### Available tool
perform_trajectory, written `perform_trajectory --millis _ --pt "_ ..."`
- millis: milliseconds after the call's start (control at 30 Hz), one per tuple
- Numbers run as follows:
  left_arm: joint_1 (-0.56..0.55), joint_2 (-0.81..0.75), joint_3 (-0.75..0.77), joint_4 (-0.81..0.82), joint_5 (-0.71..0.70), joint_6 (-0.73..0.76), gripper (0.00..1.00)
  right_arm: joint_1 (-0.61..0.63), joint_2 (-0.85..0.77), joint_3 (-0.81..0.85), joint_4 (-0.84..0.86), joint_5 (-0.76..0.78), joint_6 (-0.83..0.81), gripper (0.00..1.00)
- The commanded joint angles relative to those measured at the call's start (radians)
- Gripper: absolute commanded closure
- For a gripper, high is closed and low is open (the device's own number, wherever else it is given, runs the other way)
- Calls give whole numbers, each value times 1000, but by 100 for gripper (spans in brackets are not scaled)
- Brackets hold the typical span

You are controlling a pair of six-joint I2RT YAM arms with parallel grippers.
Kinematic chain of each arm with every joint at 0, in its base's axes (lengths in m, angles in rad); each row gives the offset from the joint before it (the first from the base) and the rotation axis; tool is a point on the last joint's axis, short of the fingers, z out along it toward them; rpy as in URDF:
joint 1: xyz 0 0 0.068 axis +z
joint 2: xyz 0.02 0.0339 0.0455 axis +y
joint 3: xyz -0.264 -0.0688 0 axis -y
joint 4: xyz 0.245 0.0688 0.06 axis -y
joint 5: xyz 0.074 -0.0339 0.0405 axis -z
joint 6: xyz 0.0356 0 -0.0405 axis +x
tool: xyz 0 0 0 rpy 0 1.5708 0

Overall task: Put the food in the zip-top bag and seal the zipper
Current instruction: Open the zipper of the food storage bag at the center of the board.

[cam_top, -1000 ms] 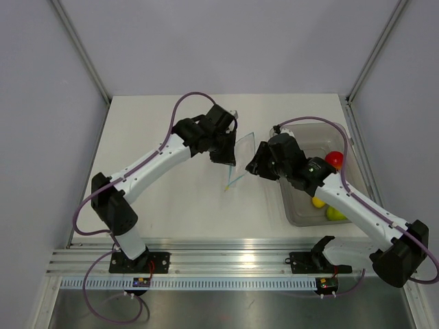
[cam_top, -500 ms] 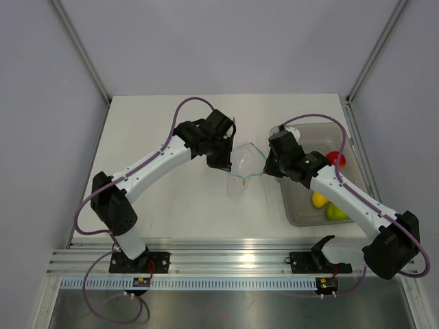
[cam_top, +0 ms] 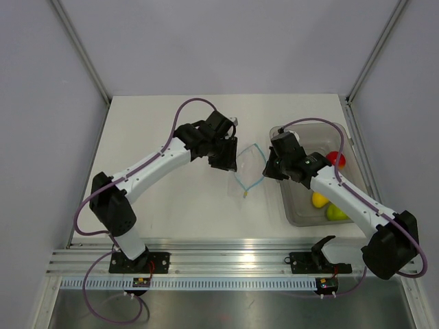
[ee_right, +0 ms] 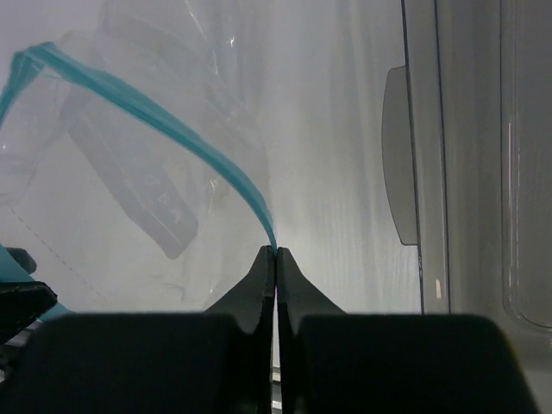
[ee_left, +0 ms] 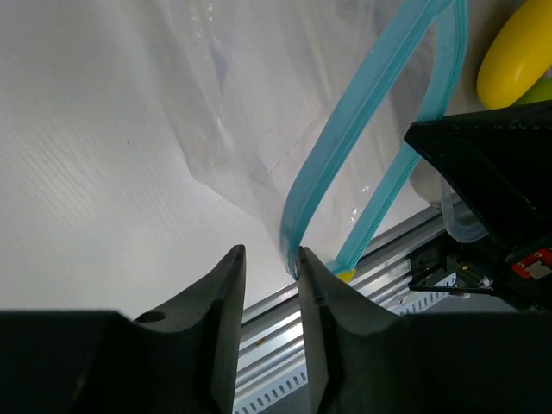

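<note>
The clear zip-top bag (cam_top: 248, 162) hangs between my two grippers over the table, its mouth pulled open. My right gripper (cam_top: 268, 168) is shut on the blue zipper strip (ee_right: 177, 115), pinching it at the fingertips (ee_right: 276, 252). My left gripper (cam_top: 231, 157) is open (ee_left: 269, 252); the other side of the zipper (ee_left: 345, 138) ends against the tip of its right finger. The red fruit (cam_top: 335, 159), yellow fruit (cam_top: 319, 199) and yellow-green fruit (cam_top: 336, 213) lie in the grey bin. The yellow fruit also shows in the left wrist view (ee_left: 517, 52).
The grey translucent bin (cam_top: 293, 216) stands at the right, right of the bag and under my right arm; its wall shows in the right wrist view (ee_right: 431, 172). The aluminium rail (cam_top: 226, 260) runs along the near edge.
The bag was a taut, narrow sheet between the grippers. My right gripper has drawn back toward the bin and the mouth now gapes open and sags. The left arm barely moved.
</note>
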Motion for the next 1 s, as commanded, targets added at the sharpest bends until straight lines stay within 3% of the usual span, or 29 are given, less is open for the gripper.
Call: perform_trajectory --millis 0,333,800,900,967 --pt "-7 -77 -52 101 -1 37 64 -6 -38 -5 49 -62 42 100" --pt "-38 -127 -137 172 -18 55 66 -6 -44 13 56 -97 63 100" --pt "-66 -105 -180 189 -90 15 90 -6 -41 -18 65 -100 70 100" --pt "-66 -96 -165 172 -107 20 100 -6 -55 -25 54 -92 71 100" --pt "-66 -97 -152 160 -118 21 100 -6 -61 -33 48 -86 73 100"
